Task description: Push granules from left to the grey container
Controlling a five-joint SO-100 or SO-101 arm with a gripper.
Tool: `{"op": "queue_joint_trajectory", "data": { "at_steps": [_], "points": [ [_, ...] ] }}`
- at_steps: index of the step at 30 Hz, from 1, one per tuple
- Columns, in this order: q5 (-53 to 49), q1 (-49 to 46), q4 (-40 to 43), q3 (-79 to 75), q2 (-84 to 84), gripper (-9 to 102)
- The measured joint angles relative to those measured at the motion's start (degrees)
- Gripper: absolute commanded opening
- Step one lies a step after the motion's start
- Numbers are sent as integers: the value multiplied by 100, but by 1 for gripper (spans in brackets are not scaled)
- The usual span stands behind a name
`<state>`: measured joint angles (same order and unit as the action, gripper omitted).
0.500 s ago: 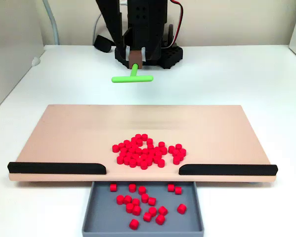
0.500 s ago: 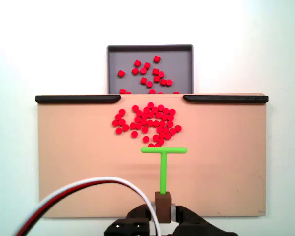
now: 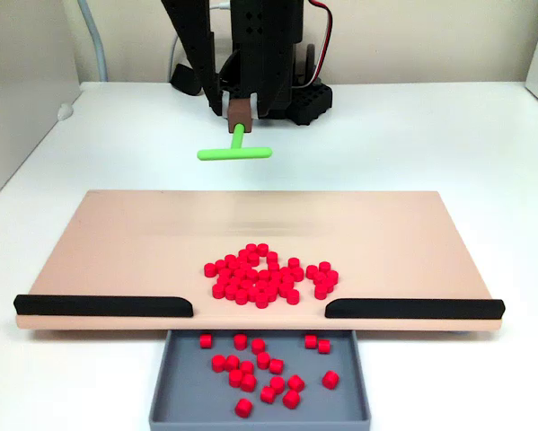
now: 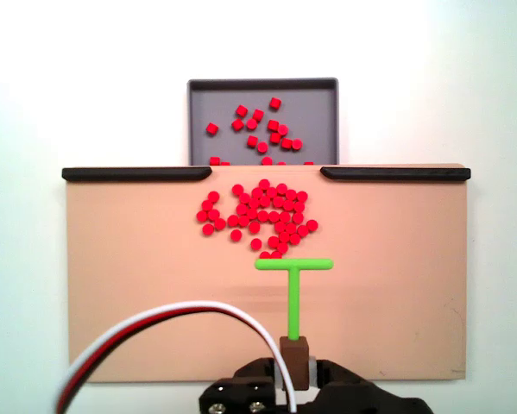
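Many red granules [image 3: 267,277] lie in a loose heap on the tan board, just behind the gap between two black strips; the overhead fixed view shows the heap [image 4: 258,211] too. Several more rest inside the grey container [image 3: 165,382], which sits under the board's front edge, and its rim [image 4: 262,84] is at the top of the overhead view. My gripper [image 3: 240,109] is shut on the brown block of a green T-shaped pusher [image 3: 234,153]. Seen from above, the pusher's crossbar [image 4: 293,264] is right behind the heap's rear edge.
The tan board [image 3: 134,238] is bordered in front by two black strips [image 3: 102,305] [image 3: 414,308] with a gap over the tray. The arm's black base [image 3: 295,101] stands behind the board. Red, white and black cables [image 4: 154,332] arc over the board's near-left part.
The pusher has shifted slightly sideways, to the right in the overhead view and to the left in the front view. The granules have not moved.
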<state>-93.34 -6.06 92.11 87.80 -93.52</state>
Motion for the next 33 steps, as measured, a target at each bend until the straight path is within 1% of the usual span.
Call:
{"op": "queue_joint_trajectory", "data": {
  "at_steps": [7, 15, 23, 33],
  "points": [
    [-791, -299, 0, 0, 158, 0],
    [-1248, -290, -9, 0, 202, 0],
    [-1230, -264, -9, 0, 202, 0],
    [-782, -229, 18, 0, 202, 0]
  ]
}}
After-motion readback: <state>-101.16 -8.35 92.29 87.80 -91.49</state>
